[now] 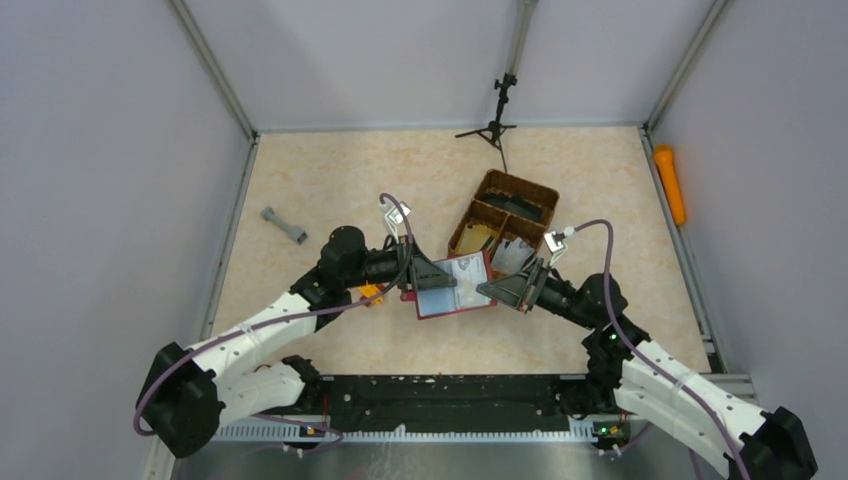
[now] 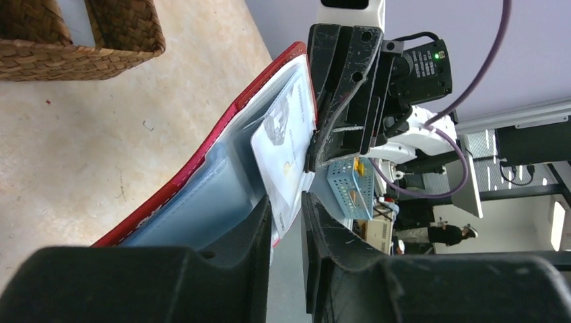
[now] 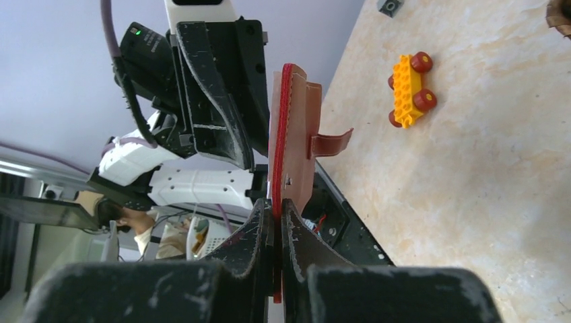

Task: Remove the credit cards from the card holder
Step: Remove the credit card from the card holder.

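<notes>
The dark red card holder (image 1: 455, 290) hangs open above the table between both grippers. My right gripper (image 1: 492, 290) is shut on its right edge; in the right wrist view (image 3: 277, 208) the red edge (image 3: 288, 128) stands upright between the fingers. My left gripper (image 1: 440, 277) is over the left page, near the middle. In the left wrist view a pale silver card (image 2: 283, 155) sticks out of a clear sleeve of the holder (image 2: 202, 158), its lower corner between my left fingers (image 2: 286, 202), which stand a little apart.
A brown wicker divided basket (image 1: 520, 185) stands just behind the holder, with tan and grey flat pieces in its near compartments. An orange toy block (image 1: 370, 293) lies under the left arm. A grey part (image 1: 284, 225), a small tripod (image 1: 495, 125) and an orange cylinder (image 1: 670, 183) lie farther off.
</notes>
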{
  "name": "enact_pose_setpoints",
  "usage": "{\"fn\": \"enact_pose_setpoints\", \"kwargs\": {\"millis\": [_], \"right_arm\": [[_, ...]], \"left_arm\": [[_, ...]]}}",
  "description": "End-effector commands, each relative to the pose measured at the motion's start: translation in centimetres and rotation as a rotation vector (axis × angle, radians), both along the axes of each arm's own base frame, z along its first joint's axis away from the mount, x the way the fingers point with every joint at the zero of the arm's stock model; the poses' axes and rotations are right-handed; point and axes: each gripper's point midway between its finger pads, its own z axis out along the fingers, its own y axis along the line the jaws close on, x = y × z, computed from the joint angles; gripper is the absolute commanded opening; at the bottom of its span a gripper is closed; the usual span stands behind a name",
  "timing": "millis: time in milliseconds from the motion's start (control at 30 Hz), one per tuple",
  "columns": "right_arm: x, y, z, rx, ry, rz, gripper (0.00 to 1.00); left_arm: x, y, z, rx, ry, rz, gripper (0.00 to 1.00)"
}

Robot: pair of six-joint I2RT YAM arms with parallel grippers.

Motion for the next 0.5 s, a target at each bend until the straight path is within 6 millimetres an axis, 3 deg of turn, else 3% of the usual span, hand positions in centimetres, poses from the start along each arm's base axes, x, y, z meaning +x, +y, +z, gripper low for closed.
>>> {"fn": "enact_pose_setpoints", "kwargs": {"millis": [0, 300, 433, 467], "right_arm": [[-0.6, -0.2, 3.7, 0.132, -0.075, 0.027, 0.0], [-1.1, 0.0, 4.3, 0.19, -0.074, 0.059, 0.0], [-1.2, 0.0, 4.4, 0.217, -0.068, 0.068, 0.0], [-1.2, 0.0, 4.4, 0.223, -0.069, 0.069, 0.0]], "left_arm": [[-0.6, -0.2, 1.6, -0.065, -0.044, -0.04, 0.26], [-1.4, -0.5, 2.9, -0.157, -0.048, -0.093, 0.24], [-1.8, -0.6, 3.6, -0.195, -0.057, -0.118, 0.0], [-1.8, -0.5, 3.7, -0.199, -0.06, -0.118, 0.0]]}}
